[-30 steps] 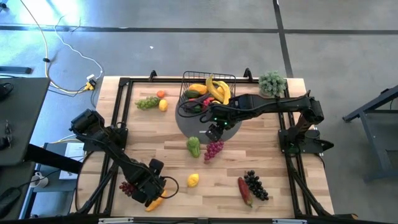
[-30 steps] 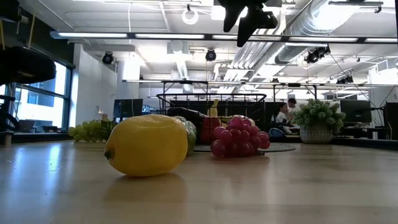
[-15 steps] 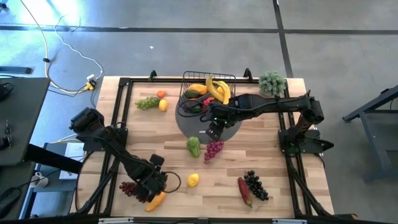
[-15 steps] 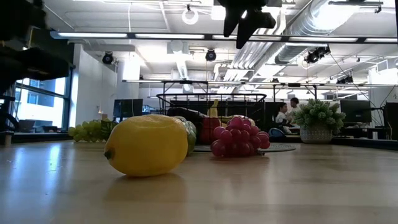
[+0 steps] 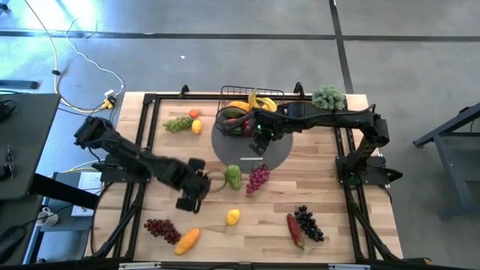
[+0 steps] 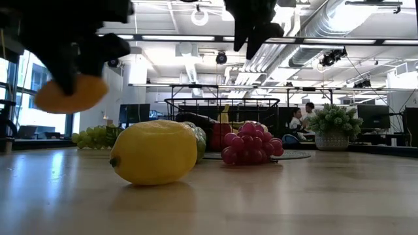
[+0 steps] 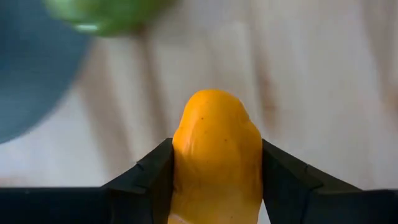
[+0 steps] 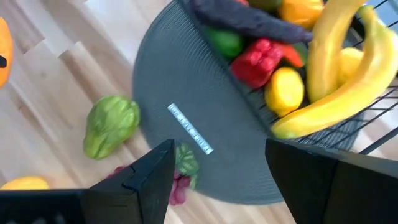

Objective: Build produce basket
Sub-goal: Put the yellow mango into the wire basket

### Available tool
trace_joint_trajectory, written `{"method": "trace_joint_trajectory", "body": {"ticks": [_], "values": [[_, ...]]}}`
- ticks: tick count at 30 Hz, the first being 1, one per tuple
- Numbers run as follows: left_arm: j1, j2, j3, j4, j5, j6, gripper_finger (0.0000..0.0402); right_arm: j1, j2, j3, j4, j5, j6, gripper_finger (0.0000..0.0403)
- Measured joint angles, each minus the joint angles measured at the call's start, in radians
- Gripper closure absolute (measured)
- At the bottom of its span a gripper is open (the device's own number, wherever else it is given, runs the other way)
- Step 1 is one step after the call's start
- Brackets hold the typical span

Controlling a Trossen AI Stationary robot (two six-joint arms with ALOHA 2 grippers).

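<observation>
While both arms are extended over the wooden worktop [image 5: 322, 195], one grey round disc [image 5: 270, 157] is seen at its middle. One black wire basket [image 5: 225, 96] is stood on the disc's far part, against the far edge. One bushy plant [image 5: 328, 97] is placed at the far right corner.

Inside the basket, two bananas [image 8: 348, 93], one lemon [image 8: 284, 91], one red pepper [image 8: 261, 61], one dark eggplant [image 8: 242, 18] and green and orange pieces are held.

Four grape bunches are laid on the worktop: green [image 5: 178, 123], purple [image 5: 257, 178], dark red [image 5: 161, 227] and black [image 5: 309, 223]. Two lemons [image 5: 233, 217], one small orange [image 5: 194, 113], one green pepper [image 5: 234, 176], one red pepper [image 5: 294, 229] and one orange piece [image 5: 187, 240] are also counted there.

The right end effector [image 5: 257, 142] is held above the disc, just beside the basket, its fingers spread and empty. The left end effector [image 5: 186, 201] is raised left of the green pepper, clamped on an orange-yellow fruit [image 7: 216, 155].
</observation>
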Motion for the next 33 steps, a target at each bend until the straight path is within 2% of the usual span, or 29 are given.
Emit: {"method": "trace_joint_trajectory", "body": {"ticks": [9,15,24,33], "values": [[0.282,-0.111,0.0,0.037,-0.062,0.148,0.0229,-0.134,-0.016,0.0,0.047,-0.007,-0.092,0.0172],[0.466,-0.158,0.0,0.154,-0.08,0.254,0.0229,-0.223,-0.042,0.0,0.101,-0.016,-0.139,0.0172],[0.675,-0.171,0.001,0.481,-0.078,0.397,0.023,-0.313,-0.051,0.0,0.122,-0.02,-0.208,0.0172],[0.779,-0.164,0.001,0.884,-0.074,0.486,0.0231,-0.349,-0.051,0.0,0.132,-0.023,-0.209,0.0172]]}}
